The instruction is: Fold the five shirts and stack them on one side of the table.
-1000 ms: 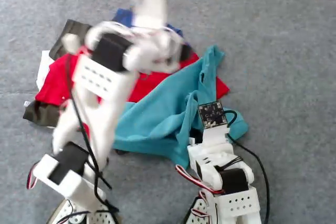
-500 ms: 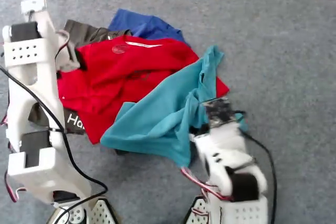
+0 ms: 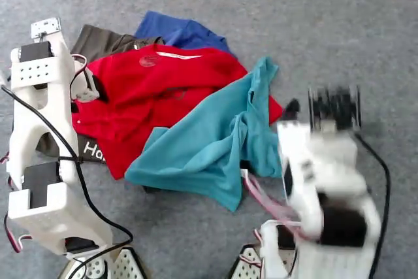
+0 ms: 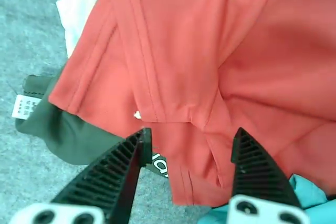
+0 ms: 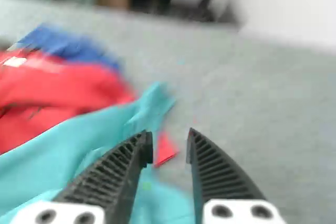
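White lettering (image 3: 93, 151) on dark shirt (image 3: 104, 38), mostly tucked under red shirt (image 3: 157, 89): too cut off to read. Faint round print (image 3: 148, 61) on red shirt, illegible. Small white tag (image 4: 22, 106) at dark shirt's edge, unreadable.

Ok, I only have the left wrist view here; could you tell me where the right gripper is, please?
Observer: The right gripper is raised over the table, by the right edge of the teal shirt; its fingers are apart, holding nothing.
Operator: Thanks. Is the teal shirt lying free?
Observer: It lies partly on top of the red shirt.
Operator: Any shirt I can't see?
Observer: Yes, a blue shirt pokes out from under the red one's far edge.
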